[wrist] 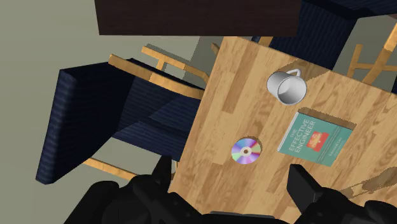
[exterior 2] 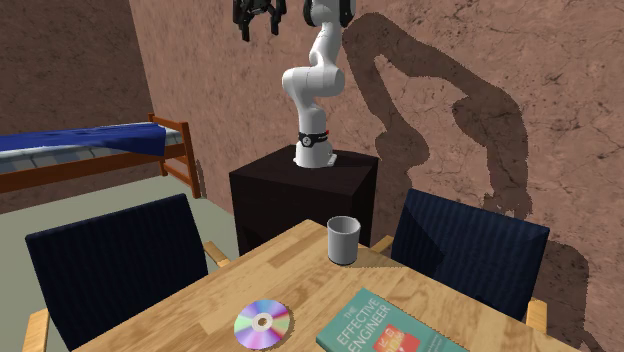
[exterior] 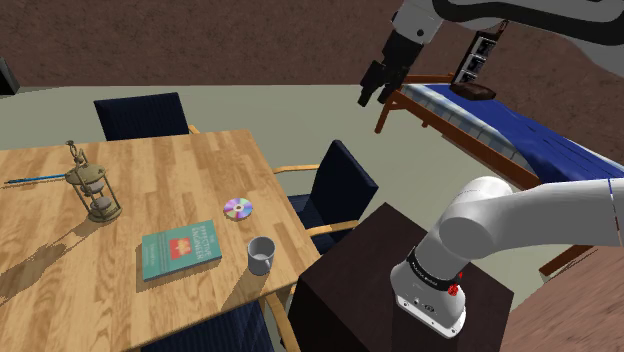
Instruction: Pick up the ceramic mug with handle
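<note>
Mug is noted on the wooden table, near the corner closest to the dark stand. It is drawn light grey and set upright, its long axis vertical and its mouth turned up. In the shoulder view it is placed at 3 o'clock of the teal book and at 5 o'clock of the shiny disc, apart from both. In the wrist view the handle is seen as a thin loop on the side turned toward the stand, away from the book. In the shoulder view the handle can be made out. The end effector is held high in the air, at 1 o'clock of the mug in the shoulder view and well apart from it. Its fingers are spread wide and nothing is gripped. In the second exterior view the arm's upper links are cut off by the top edge and the book's near corner by the bottom edge. A lantern and a thin blue stick, pen or pencil not told, are recorded around 10 o'clock of the mug.
</note>
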{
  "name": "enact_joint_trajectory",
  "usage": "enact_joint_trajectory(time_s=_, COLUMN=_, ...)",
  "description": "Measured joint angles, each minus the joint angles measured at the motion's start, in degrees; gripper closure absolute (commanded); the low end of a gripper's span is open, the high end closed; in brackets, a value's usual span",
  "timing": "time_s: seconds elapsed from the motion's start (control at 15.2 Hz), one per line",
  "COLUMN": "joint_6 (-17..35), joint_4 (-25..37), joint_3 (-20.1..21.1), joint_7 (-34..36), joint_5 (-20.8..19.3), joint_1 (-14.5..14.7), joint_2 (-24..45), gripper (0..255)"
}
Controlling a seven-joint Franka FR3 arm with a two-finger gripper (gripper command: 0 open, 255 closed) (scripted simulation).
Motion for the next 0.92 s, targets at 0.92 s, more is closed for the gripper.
enact_joint_trajectory(time_s=0.92, joint_6=22.31, joint_4=-16.20, joint_3=7.43, joint_7=4.13, joint_5=4.38, joint_1=3.93, joint_2=6.50, gripper=0)
